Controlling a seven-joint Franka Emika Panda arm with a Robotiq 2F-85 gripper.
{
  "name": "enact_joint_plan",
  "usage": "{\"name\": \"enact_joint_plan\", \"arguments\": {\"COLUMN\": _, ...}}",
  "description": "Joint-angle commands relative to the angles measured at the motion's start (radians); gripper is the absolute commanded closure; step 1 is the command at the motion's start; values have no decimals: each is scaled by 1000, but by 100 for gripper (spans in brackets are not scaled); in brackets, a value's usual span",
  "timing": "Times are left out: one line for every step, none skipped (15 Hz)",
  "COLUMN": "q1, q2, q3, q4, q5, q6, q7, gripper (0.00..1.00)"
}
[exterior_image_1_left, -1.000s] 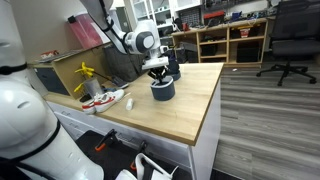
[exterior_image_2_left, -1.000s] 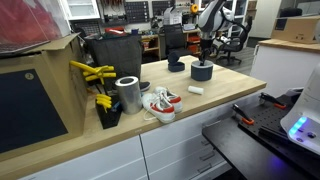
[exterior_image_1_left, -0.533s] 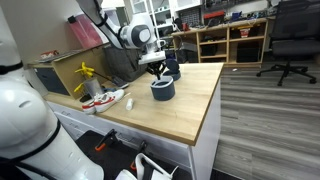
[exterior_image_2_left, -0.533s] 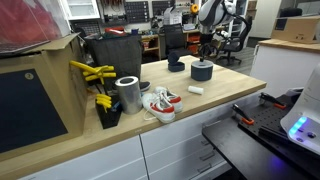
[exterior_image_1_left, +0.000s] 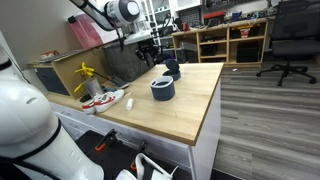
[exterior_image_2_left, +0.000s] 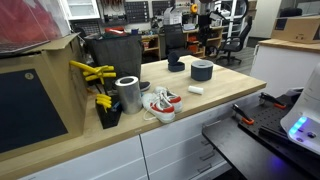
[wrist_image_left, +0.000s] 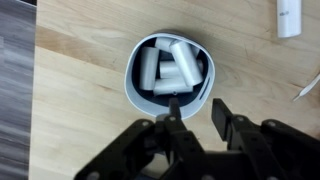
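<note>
Wrist view: dark round bowl (wrist_image_left: 128, 78), frame centre, holds several white plastic cylinders (wrist_image_left: 163, 66). A lone white cylinder (wrist_image_left: 289, 17) lies upper right on the wooden counter (wrist_image_left: 80, 50), apparently still to be loaded. The claw (wrist_image_left: 195, 108) hangs spread and empty.

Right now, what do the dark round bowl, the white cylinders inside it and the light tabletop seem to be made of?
Dark round bowl: likely plastic or rubber, matte, evenly dull. White cylinders: perhaps plastic or rolled paper, smooth, dull; I cannot tell which. Light tabletop: wood or wood-look laminate, fine grain lines, satin sheen.
</note>
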Motion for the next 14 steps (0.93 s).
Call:
{"name": "enact_joint_plan", "arguments": {"q1": 40, "q2": -51, "q3": -7, "q4": 22, "q5": -77, "q6": -67, "q7": 122, "gripper": 29}}
{"name": "enact_joint_plan", "arguments": {"q1": 47, "q2": -47, "q3": -5, "q4": 20, "q5": -80, "q6": -76, "q7": 136, "gripper": 23}}
{"name": "enact_joint_plan", "arguments": {"q1": 43, "q2": -41, "q3": -14, "q4": 15, "q5": -52, "q6": -43, "q7": 89, "gripper": 14}}
{"name": "enact_joint_plan", "arguments": {"q1": 48, "q2": -44, "q3": -13, "q4": 15, "q5": -54, "q6": -45, "q7": 95, "gripper": 32}}
{"name": "enact_joint_plan", "arguments": {"q1": 48, "q2": -42, "q3": -13, "q4": 15, "q5": -54, "q6": -45, "q7": 94, "gripper": 25}}
{"name": "enact_joint_plan", "arguments": {"q1": 48, "q2": -40, "q3": -13, "q4": 15, "q5": -54, "q6": -45, "q7": 94, "gripper": 17}}
{"name": "enact_joint_plan", "arguments": {"q1": 48, "q2": -38, "q3": -15, "q4": 15, "q5": -54, "q6": -45, "q7": 93, "gripper": 14}}
{"name": "enact_joint_plan", "arguments": {"q1": 47, "q2": -38, "q3": -17, "q4": 15, "q5": -54, "q6": -45, "q7": 93, "gripper": 14}}
{"name": "enact_joint_plan", "arguments": {"q1": 47, "q2": -38, "q3": -18, "q4": 15, "q5": -54, "q6": -45, "q7": 93, "gripper": 14}}
{"name": "enact_joint_plan", "arguments": {"q1": 47, "q2": -38, "q3": -18, "q4": 15, "q5": -54, "q6": -45, "q7": 93, "gripper": 14}}
{"name": "enact_joint_plan", "arguments": {"q1": 47, "q2": -38, "q3": -18, "q4": 15, "q5": -54, "q6": -45, "q7": 93, "gripper": 14}}
{"name": "enact_joint_plan", "arguments": {"q1": 47, "q2": -38, "q3": -18, "q4": 15, "q5": -54, "q6": -45, "q7": 93, "gripper": 14}}
{"name": "enact_joint_plan", "arguments": {"q1": 47, "q2": -38, "q3": -18, "q4": 15, "q5": -54, "q6": -45, "q7": 93, "gripper": 14}}
{"name": "enact_joint_plan", "arguments": {"q1": 47, "q2": -38, "q3": -18, "q4": 15, "q5": -54, "q6": -45, "q7": 93, "gripper": 14}}
